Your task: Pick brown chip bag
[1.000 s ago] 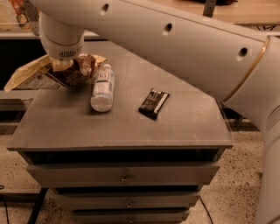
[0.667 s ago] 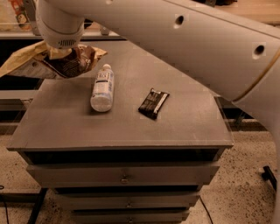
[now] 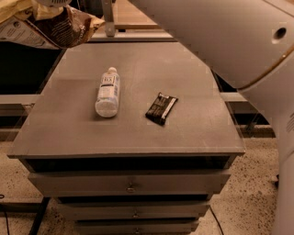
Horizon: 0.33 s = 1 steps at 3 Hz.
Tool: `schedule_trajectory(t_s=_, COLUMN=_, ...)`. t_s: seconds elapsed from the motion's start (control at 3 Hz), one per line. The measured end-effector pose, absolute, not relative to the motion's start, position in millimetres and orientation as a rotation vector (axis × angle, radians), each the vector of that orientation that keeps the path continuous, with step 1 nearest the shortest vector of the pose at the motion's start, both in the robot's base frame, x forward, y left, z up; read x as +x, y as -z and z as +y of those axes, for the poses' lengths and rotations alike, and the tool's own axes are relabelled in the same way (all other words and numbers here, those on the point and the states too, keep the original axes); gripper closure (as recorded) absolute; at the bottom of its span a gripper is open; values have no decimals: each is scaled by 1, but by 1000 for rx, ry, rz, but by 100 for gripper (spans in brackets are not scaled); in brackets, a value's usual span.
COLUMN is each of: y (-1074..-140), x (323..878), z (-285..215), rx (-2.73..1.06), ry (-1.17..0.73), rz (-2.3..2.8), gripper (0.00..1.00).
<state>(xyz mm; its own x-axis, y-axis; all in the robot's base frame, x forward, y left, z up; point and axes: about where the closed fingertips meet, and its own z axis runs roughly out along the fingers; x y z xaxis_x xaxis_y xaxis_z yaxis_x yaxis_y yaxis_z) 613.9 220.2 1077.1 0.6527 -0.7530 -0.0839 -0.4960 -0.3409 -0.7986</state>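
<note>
plainly, the matter sits in the upper left of the frame. the brown chip bag (image 3: 55,27) is there, cut off by the left and top edges, with its long axis running roughly left to right across the picture and a pale end at either side. it overlaps the far left corner of the table (image 3: 183,69) and shows no contact with the top; i judge it to be off the surface rather than lying on it.

the gripper (image 3: 51,2) shows only as a pale sliver at the very top edge, directly above the middle of the bag and touching it or sunk into its upper folds. whether it is closed on the bag cannot be told from here; the working end is hidden by the crinkled film and the frame edge. the bag therefore lies straight below the gripper, across it rather than in line with it.

moving right, a clear bottle (image 3: 107,92) lies on its side left of centre on the table, cap toward the far edge, well apart from the bag. just right of it, a small black wrapper (image 3: 161,108) lies flat, apart from the bottle. the robot arm (image 3: 220,36) fills the upper right and sweeps leftward overhead.

judgement: what remains is a clean carry, and the risk is the wide bag sagging or slipping at one end.
</note>
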Motion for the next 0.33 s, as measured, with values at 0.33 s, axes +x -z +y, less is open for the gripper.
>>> schedule_trajectory(t_s=0.33, y=-1077, x=614, z=220, rx=-2014, ry=380, rz=971, gripper=100)
